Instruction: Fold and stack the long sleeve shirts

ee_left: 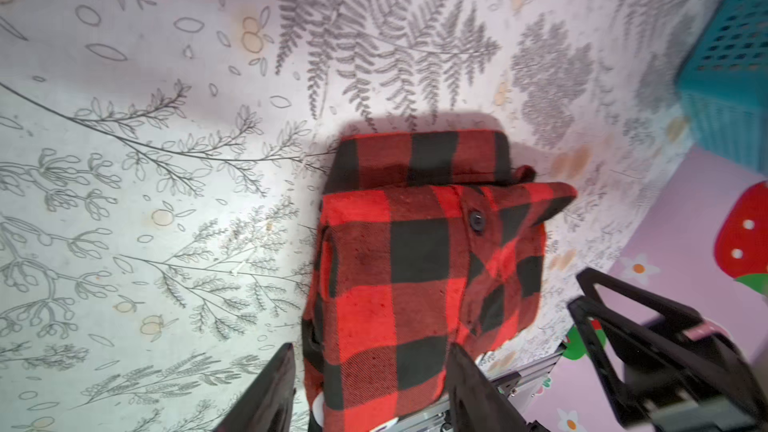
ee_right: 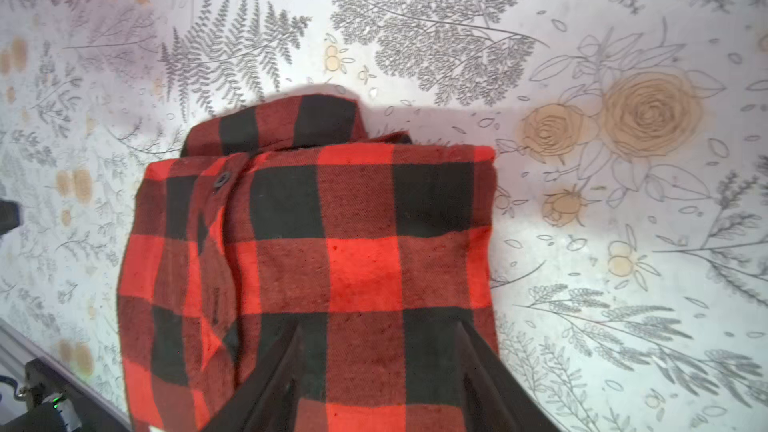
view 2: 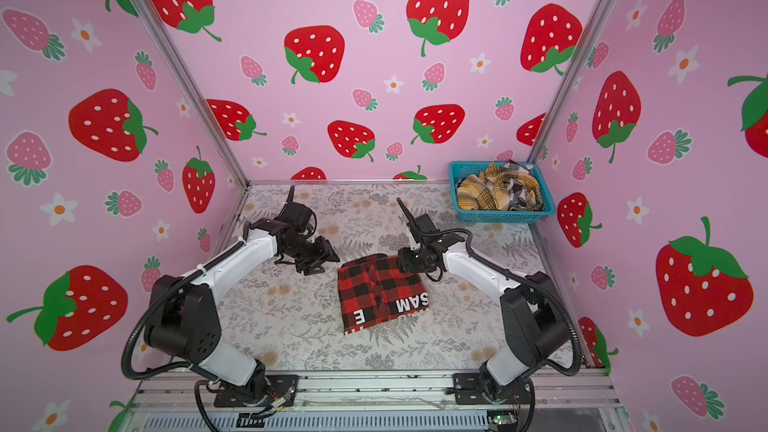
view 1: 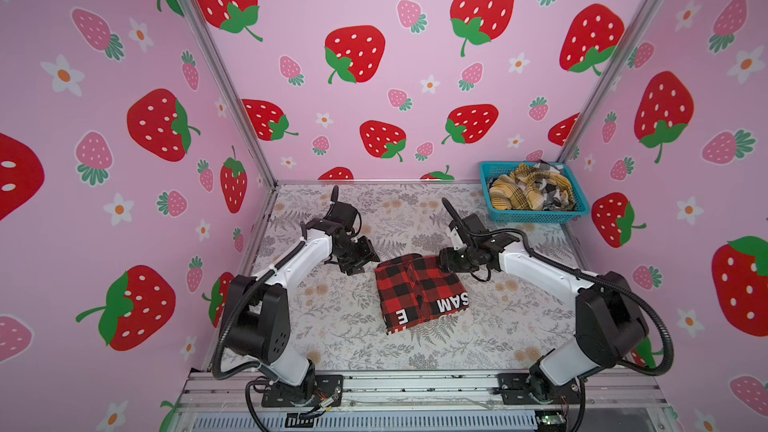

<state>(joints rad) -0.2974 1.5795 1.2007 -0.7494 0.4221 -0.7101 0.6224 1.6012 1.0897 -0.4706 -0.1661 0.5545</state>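
Evidently folded, the red-and-black shirt (view 1: 420,299) lies as a compact rectangle in the middle of the tabletop (view 1: 332,326). Its collar end is at the far side and its white lettering at the near side, so its long axis runs roughly far to near, a little skewed. Both pincers hang at the collar end. The left pincer (view 1: 360,260) sits just beside the far-left corner, clear of the cloth in both top views, jaws parted and empty. The right pincer (view 1: 444,263) hovers over the far-right corner, jaws likewise spread and gripping nothing. Whether a fingertip brushes the cloth cannot be told. 2 more shirts, a mustard-yellow plaid (view 1: 515,197) and a black-and-white plaid (view 1: 550,189), lie crumpled in the turquoise basket (view 1: 536,216) at the tabletop's far-right corner, well apart from the folded shirt. That basket lies beyond and to the right of the right pincer, which looks much the nearer of the 2 for fetching the next shirt.
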